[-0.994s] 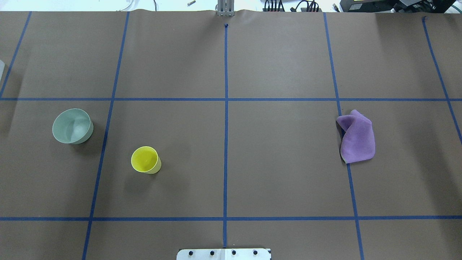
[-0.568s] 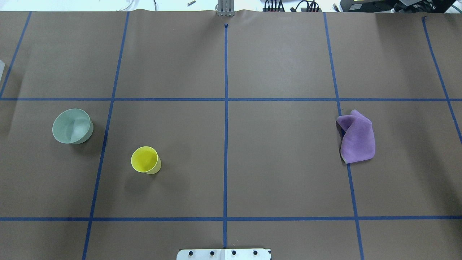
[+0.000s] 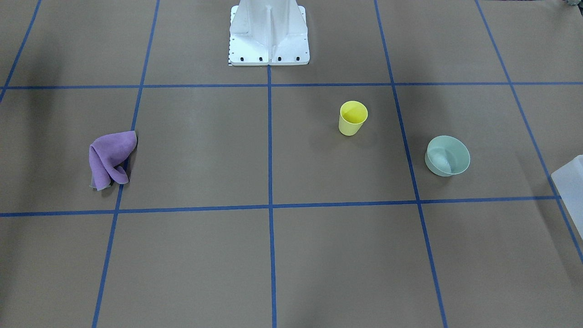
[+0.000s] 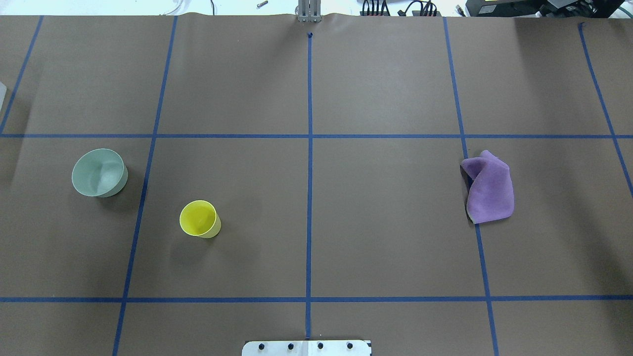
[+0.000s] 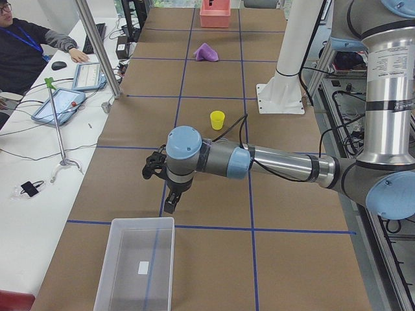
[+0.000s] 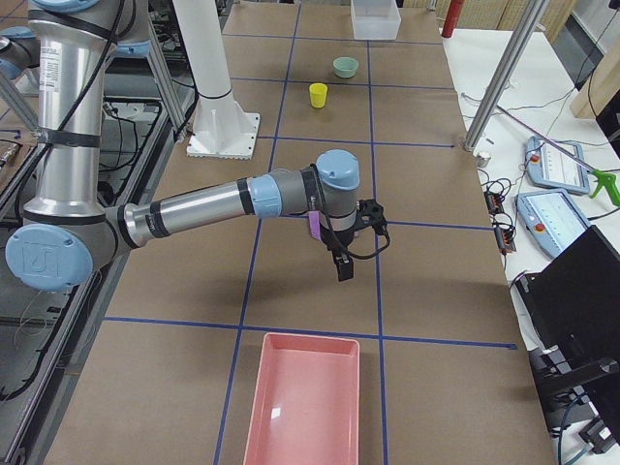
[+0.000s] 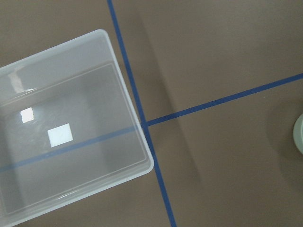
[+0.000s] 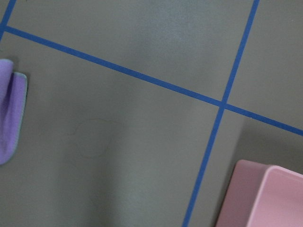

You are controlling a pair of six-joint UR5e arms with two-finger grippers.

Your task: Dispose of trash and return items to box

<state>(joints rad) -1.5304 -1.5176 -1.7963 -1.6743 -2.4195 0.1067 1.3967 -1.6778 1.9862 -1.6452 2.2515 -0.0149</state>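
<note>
The yellow cup [image 4: 200, 219] stands upright on the brown table, also in the front view [image 3: 352, 117]. The mint-green bowl [image 4: 99, 173] sits to its left and also shows in the front view [image 3: 447, 156]. The frosted box [image 5: 142, 221] is empty at the table's left end and fills the left half of the left wrist view [image 7: 127, 94]. My left gripper [image 5: 170, 205] hangs above the table between the box and the bowl. My right gripper [image 6: 342, 267] hangs near the purple cloth [image 4: 489, 190]. Both grippers show only in the side views, so I cannot tell whether they are open or shut.
A pink tray [image 6: 254, 407] lies at the table's right end and shows in the right wrist view [image 8: 265, 198]. The white robot pedestal [image 3: 268, 32] stands at the table's near edge. Blue tape lines grid the brown paper. An operator [image 5: 26, 52] sits at the side desk.
</note>
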